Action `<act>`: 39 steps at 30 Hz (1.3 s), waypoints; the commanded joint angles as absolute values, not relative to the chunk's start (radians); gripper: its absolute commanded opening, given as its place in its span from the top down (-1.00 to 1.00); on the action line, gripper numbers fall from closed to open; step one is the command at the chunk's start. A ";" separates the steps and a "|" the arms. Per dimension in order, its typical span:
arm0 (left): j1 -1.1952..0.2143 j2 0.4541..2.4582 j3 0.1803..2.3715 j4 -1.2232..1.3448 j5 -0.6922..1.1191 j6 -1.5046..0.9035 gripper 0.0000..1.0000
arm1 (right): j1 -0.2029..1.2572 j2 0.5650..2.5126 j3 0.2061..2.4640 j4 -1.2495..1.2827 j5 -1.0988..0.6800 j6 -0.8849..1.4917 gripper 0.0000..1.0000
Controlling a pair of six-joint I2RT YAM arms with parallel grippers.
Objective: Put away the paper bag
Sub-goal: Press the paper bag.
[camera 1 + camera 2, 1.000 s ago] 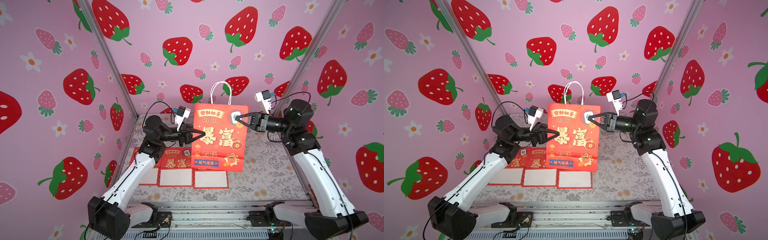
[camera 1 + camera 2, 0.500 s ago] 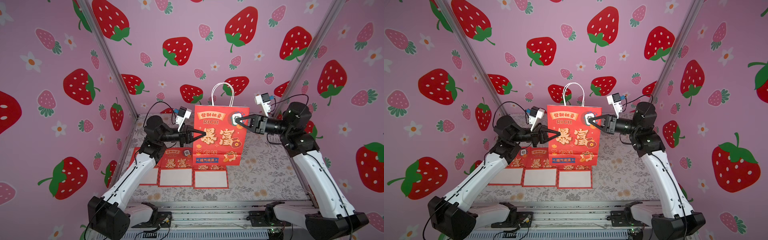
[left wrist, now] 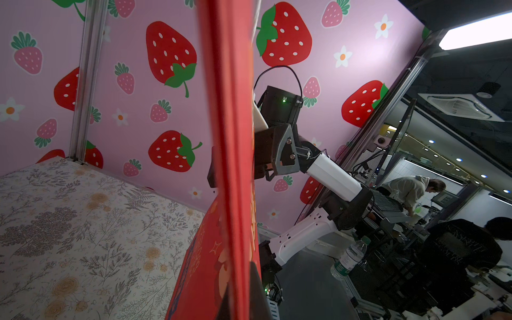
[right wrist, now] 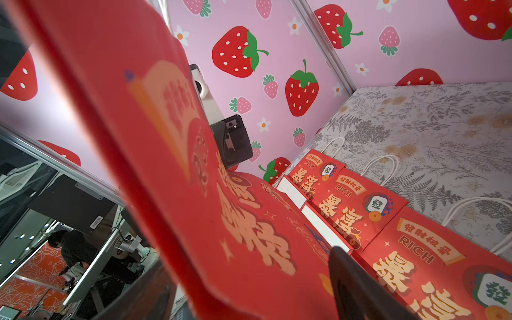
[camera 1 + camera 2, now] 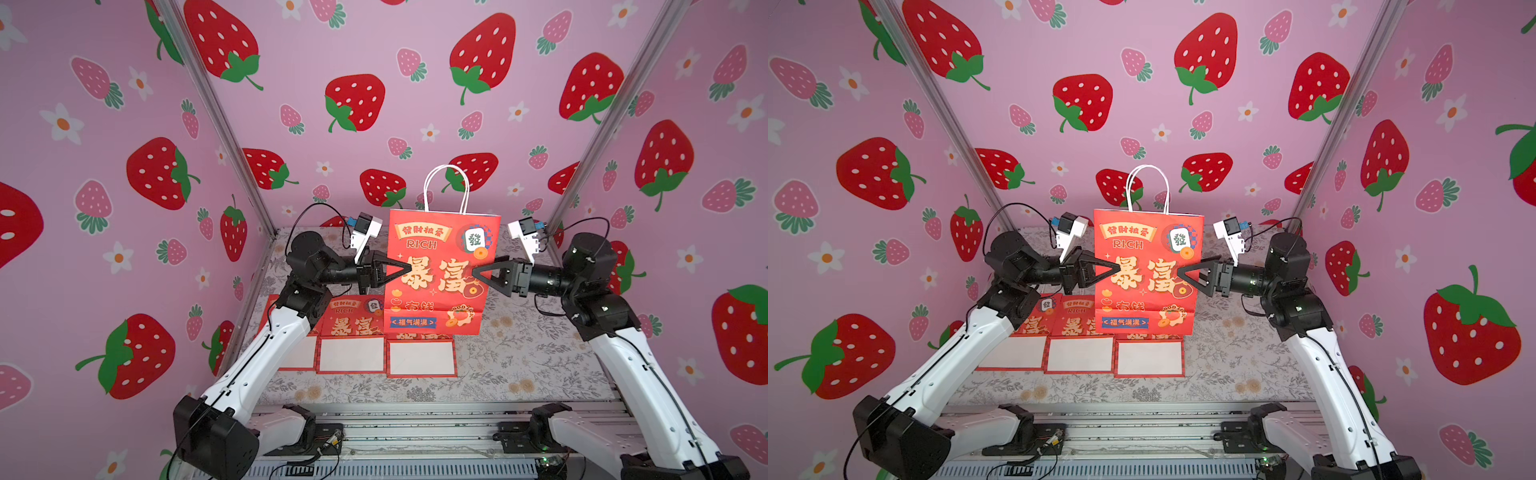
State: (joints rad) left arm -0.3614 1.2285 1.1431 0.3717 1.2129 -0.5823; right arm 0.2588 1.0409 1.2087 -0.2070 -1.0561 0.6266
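Item: one upright red paper bag [image 5: 440, 270], printed with gold characters and the word RICH, two white cord handles [image 5: 445, 187] standing above its mouth; it is held up near the middle of the table, its lower edge over the flat bags below, and whether it touches them cannot be told. Flat red paper bags of the same print: three, lying in a row [image 5: 353, 324] toward the table's left edge, each with its white bottom panel [image 5: 351, 354] turned toward the front edge; their white handles point toward the back edge, as the right wrist view shows [image 4: 382, 169]. Grippers: two. The left gripper [image 5: 405, 270] is pinched tight on the upright bag's left side edge; the left wrist view shows that red edge [image 3: 230, 138] running close past the lens. The right gripper [image 5: 476, 274] stands at the bag's right side with its tips over the printed front; the right wrist view shows its fingers [image 4: 360, 288] spread, with the bag's face between them, not clamped. Table: one, covered in a grey floral cloth [image 5: 540, 353]. Surroundings: pink strawberry-print walls [image 5: 374, 104] on three sides, with aluminium posts at the back corners. The upright bag hides part of the nearest flat bag.
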 commanded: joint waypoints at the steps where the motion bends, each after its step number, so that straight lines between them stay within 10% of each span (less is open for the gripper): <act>1: -0.367 1.219 1.204 0.362 1.228 -0.605 1.00 | 0.266 1.035 1.227 -0.121 -1.074 0.645 -0.65; 29: -0.350 1.300 1.223 0.389 1.196 -0.683 1.00 | 0.327 1.049 1.229 -0.159 -0.962 0.533 0.77; 39: -0.351 1.322 1.214 0.385 1.246 -0.654 0.91 | 0.326 1.047 1.225 -0.170 -0.947 0.517 1.00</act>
State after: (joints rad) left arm -0.3534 1.3170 1.1809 0.3500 1.2186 -0.6758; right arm 0.3210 1.0649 1.2293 -0.1680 -0.9524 0.5327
